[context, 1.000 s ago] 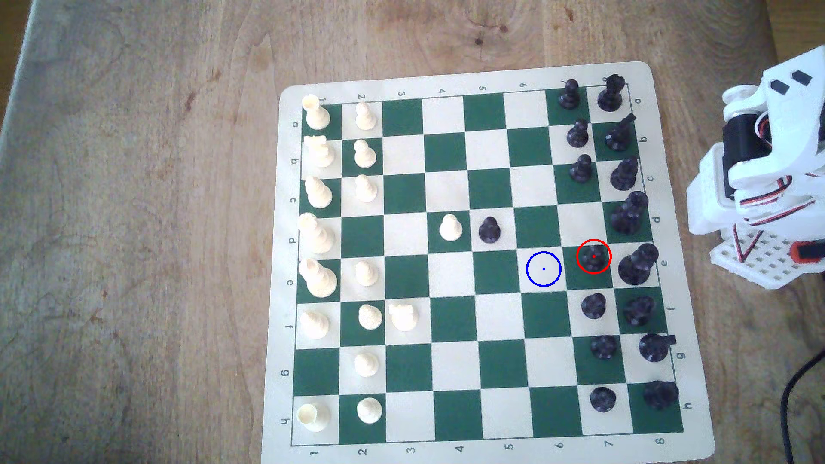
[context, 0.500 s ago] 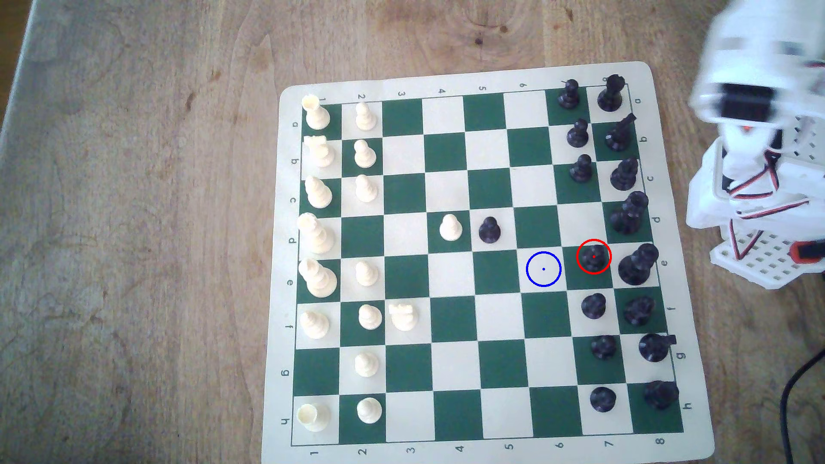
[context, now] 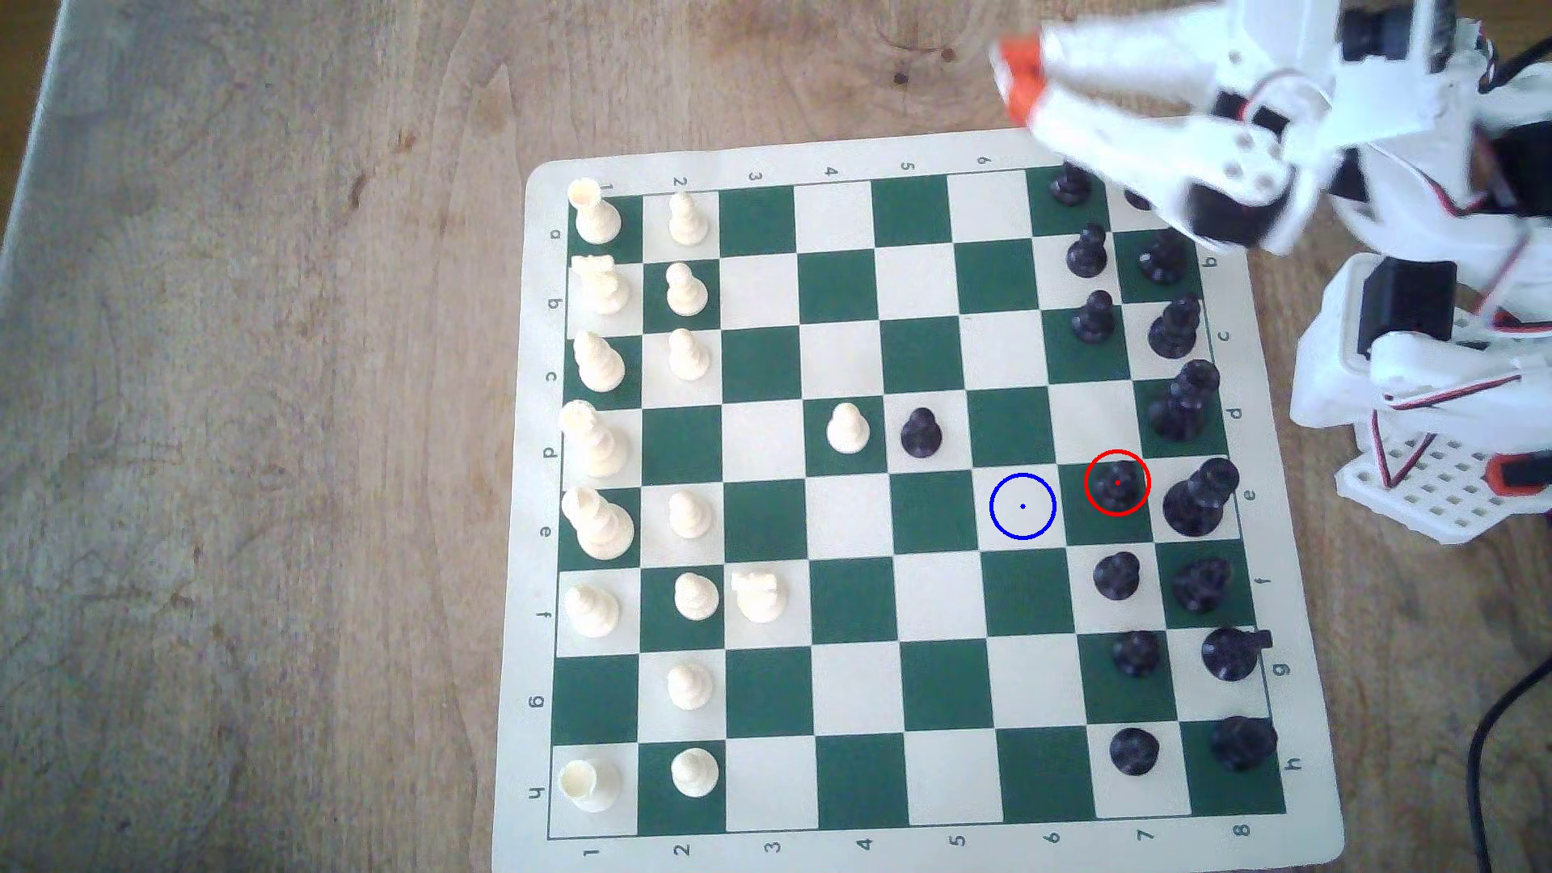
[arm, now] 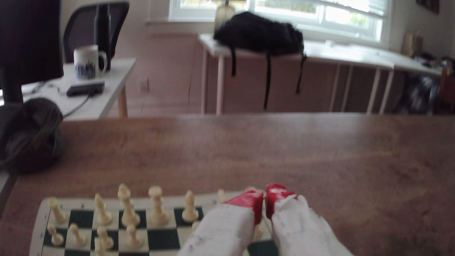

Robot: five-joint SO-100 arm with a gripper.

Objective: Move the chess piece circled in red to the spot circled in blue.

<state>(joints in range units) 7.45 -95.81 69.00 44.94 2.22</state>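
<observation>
Gripper [arm: 264, 200] first: its two white fingers end in red tips that sit almost together, with only a thin slit between them and nothing held. In the exterior view the gripper [context: 1020, 75] is blurred, raised over the bare table [context: 252, 420] just beyond the board's far edge, near the corner at the exterior view's upper right, with the arm [context: 1243, 151] crossing that corner and hiding part of the pieces there.

Well away from it, the chess piece [context: 1117, 485], a black pawn inside the red ring, stands upright on a green square of the chessboard [context: 848, 520], in the row lettered e. The spot [context: 1022, 506], a cream square with a blue ring and dot, lies just beside it toward the exterior view's left and is vacant.

Eight black pawns can be counted; one [context: 921, 433] stands forward, next to the single advanced white pawn [context: 847, 429]. White pawns number eight. One white knight [context: 758, 594] stands off its back row.
</observation>
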